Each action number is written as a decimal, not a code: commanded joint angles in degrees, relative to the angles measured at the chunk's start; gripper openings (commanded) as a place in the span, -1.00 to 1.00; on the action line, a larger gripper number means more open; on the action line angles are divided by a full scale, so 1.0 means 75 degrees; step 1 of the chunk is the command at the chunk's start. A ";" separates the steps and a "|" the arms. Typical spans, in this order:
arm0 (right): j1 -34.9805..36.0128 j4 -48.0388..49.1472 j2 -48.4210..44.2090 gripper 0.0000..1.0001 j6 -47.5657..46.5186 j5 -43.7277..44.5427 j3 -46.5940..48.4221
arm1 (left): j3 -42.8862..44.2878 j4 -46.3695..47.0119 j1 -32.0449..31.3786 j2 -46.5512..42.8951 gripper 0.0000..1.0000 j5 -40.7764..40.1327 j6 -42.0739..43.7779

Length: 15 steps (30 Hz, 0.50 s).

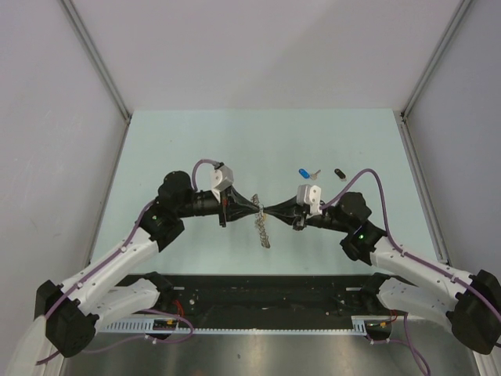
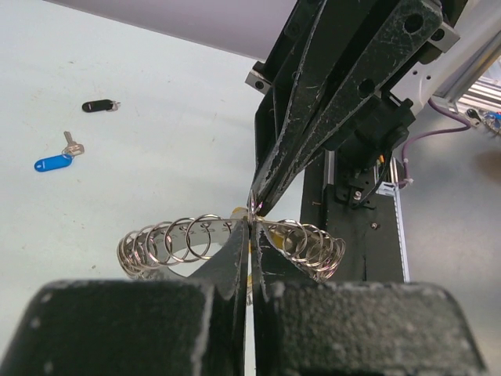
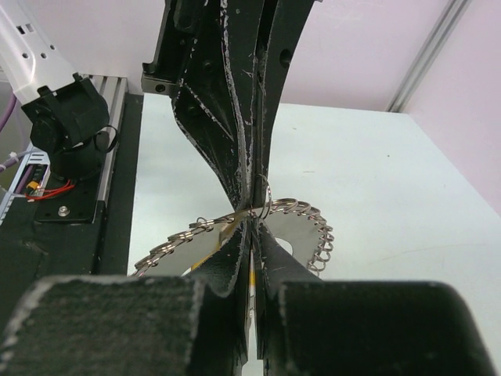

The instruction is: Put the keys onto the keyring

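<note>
Nearest, keyring (image 1: 262, 229): edge-on, touching both sets of fingertips.
Left end effector (image 1: 258, 207): jaws closed to a slit at the ring's rim; contents hidden.
Right end effector (image 1: 270, 210): likewise closed, tip to tip with left.
Blue key (image 1: 304, 171), black key (image 1: 340, 174): farther right on desk (image 1: 196, 141), near each other, apart from both arms.

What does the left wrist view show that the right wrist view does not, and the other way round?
Only the left wrist view: the blue key and the black key lying on the table. Only the right wrist view: a slanted metal frame post. Both: the left claw and the right claw shut tip to tip on the keyring.
</note>
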 commanded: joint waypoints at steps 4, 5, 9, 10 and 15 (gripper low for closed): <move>0.0042 0.0012 0.0186 -0.78 0.0143 0.0137 0.0170 | 0.0089 0.1210 0.0050 -0.0315 -0.99 0.0022 -0.0269; 0.0042 0.0000 0.0163 -0.77 0.0143 0.0149 0.0181 | 0.0089 0.1210 0.0050 -0.0315 -0.99 0.0022 -0.0269; 0.0030 -0.0011 0.0163 -0.67 0.0155 0.0149 0.0181 | 0.0089 0.1175 0.0050 -0.0291 -0.99 0.0022 -0.0222; 0.0053 0.0000 0.0151 -0.66 0.0155 0.0149 0.0170 | 0.0101 0.1175 0.0050 -0.0291 -0.99 0.0022 -0.0222; 0.0042 0.0024 0.0175 -0.66 0.0178 0.0067 0.0170 | 0.0089 0.1186 0.0050 -0.0268 -0.99 0.0045 -0.0199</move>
